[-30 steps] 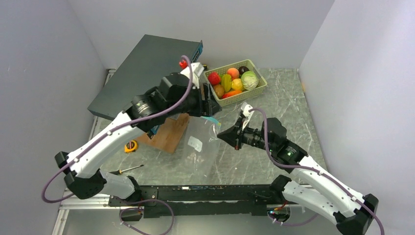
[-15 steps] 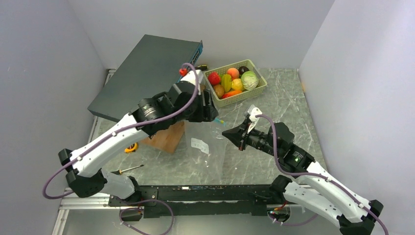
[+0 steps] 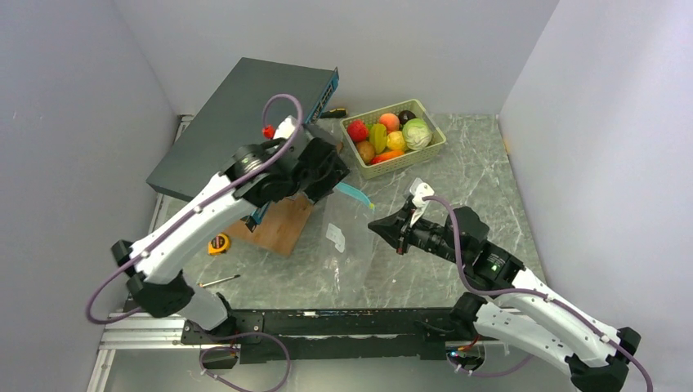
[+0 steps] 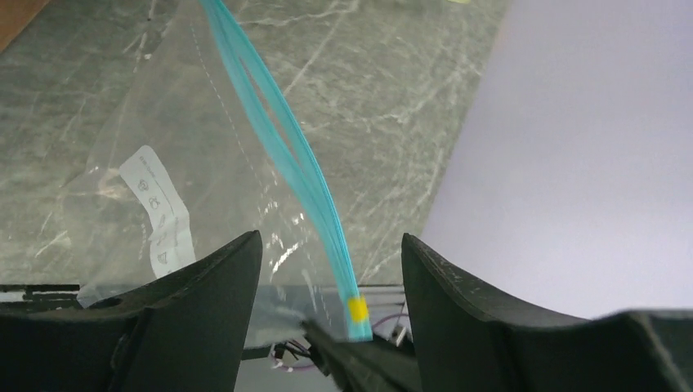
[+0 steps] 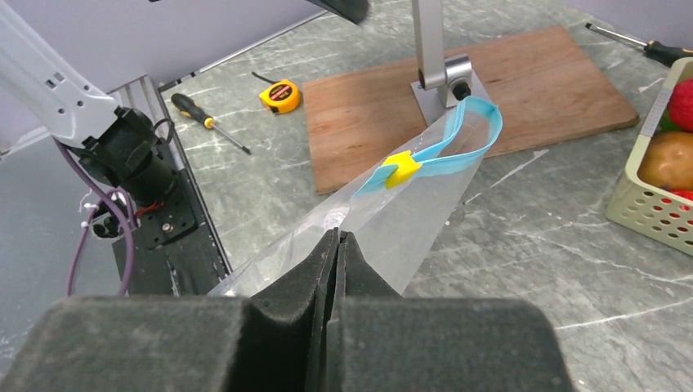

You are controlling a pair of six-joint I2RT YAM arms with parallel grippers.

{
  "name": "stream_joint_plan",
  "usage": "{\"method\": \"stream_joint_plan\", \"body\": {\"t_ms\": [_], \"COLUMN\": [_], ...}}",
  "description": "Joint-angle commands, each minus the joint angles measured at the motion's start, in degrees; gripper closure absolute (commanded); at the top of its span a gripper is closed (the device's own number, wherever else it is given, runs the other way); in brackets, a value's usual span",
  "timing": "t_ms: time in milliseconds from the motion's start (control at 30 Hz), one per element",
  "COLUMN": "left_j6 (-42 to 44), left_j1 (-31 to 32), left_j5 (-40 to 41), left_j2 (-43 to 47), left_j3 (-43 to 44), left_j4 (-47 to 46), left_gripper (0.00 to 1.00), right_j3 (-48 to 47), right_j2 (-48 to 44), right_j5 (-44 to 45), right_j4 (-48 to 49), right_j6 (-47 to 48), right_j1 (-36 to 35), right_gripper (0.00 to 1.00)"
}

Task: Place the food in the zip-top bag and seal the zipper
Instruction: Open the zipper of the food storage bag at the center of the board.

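Pinching the zip-top bag (image 5: pixel 409 214) just below its zipper (image 5: pixel 449 158), right gripper (image 5: pixel 333 238) is clamped flat, bag raised between the arms; yellow slider (image 5: pixel 401 167) clear only from the wrists. Wide-apart left gripper (image 4: pixel 331 245) straddles the zipper, contact unclear. Overhead: food (image 3: pixel 391 135) in basket (image 3: pixel 409 162)

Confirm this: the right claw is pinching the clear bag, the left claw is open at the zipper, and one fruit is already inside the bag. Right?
No fruit is inside: the left wrist view shows the bag empty, and the food lies in the basket. The rest holds: right claw pinching the bag, left claw open at the zipper.
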State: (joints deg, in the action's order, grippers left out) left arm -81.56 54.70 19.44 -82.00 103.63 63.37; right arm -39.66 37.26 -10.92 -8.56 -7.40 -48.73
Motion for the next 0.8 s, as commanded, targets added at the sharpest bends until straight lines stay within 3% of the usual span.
{"method": "stream_joint_plan", "body": {"t_ms": [0,233,500,767], "left_j6": [-9.5,-13.9,-15.0,-13.8], "left_j1": [-0.6,-0.6,0.1,0.1], "left_j5": [1.8,5.1,4.9,5.9], "left_j2": [-7.0,-13.6,-13.5,-15.1], "left_j3": [6.9,13.5,8.7,9.6], "left_j4": [13.3,25.3,23.2,22.4], "left_gripper": [0.33,0.45,0.46,0.44], "right_j3": [-1.8,-1.9,-1.7,-1.3], "right_j2": [-0.8,-1.3,-1.7,-1.5], "right_j5": [1.0,2.0,1.8,0.8], "right_j4": [3.1,2.9,3.4,4.0], "right_j6": [1.2,1.7,1.5,1.1], "right_j1": [-1.5,-3.1,-3.8,-4.5], "right_gripper": [1.0,1.0,1.0,1.0]}}
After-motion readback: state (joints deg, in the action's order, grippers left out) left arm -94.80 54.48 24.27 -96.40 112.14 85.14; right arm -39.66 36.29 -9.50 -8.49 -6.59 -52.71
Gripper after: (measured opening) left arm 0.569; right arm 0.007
